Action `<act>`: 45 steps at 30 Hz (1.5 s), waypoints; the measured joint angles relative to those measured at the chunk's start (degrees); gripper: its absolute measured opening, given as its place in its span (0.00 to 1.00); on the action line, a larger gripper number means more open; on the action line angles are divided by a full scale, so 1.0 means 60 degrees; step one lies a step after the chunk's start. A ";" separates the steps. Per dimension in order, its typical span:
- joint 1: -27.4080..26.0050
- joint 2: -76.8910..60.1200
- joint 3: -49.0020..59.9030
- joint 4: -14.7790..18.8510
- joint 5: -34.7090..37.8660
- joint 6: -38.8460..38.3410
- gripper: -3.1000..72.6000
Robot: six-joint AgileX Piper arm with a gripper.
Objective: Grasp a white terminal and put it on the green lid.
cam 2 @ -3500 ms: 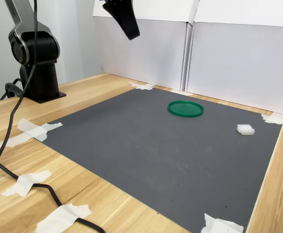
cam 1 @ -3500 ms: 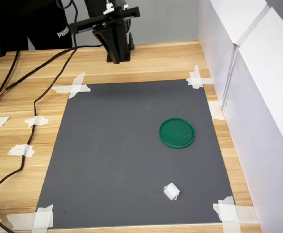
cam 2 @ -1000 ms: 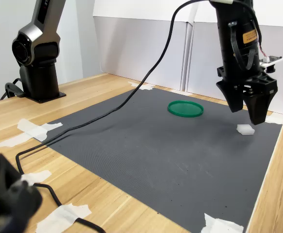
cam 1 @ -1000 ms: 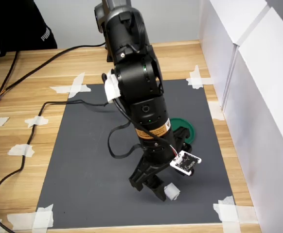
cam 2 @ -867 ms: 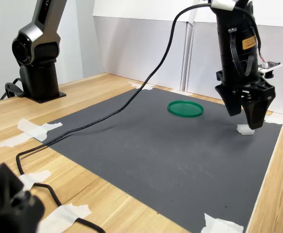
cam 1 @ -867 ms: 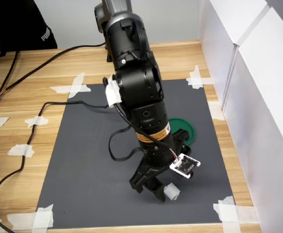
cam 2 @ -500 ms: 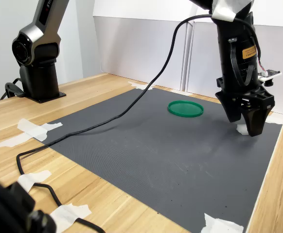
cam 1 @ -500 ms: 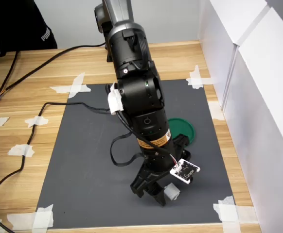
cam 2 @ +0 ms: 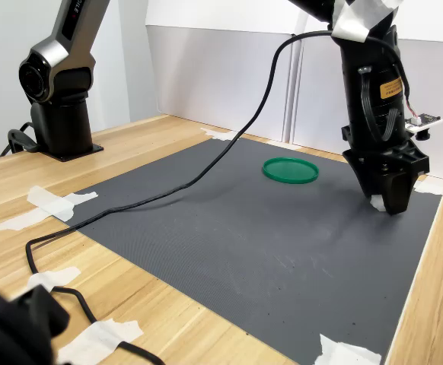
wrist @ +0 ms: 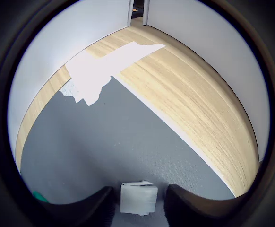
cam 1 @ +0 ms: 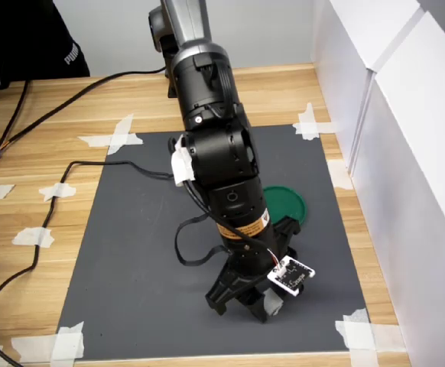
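Between the two dark fingertips in the wrist view sits the white terminal, resting on the grey mat with a narrow gap showing on each side, so the jaws stand apart around it and are not clamped. From outside, the gripper is down at the mat near its front right corner in the first exterior view, and only a sliver of the terminal shows past the fingers; in the second exterior view the terminal peeks out behind the lowered gripper, though whether the tips actually touch the mat is hard to judge. A small white circuit board juts from the wrist just above. Further back on the mat lies the green lid, flat and partly hidden by the arm in the first exterior view, fully visible in the second exterior view and well apart from the terminal. Torn white tape pins the mat's corner to the wooden table, with white panels beyond.
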 joint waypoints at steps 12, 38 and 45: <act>0.0000 0.0000 0.0000 0.0000 -0.0007 0.0438 0.40; 0.0316 -0.3065 0.1019 0.0176 0.2543 -0.0180 0.40; 0.0621 -0.4253 0.2994 0.0210 0.1988 -0.0666 0.40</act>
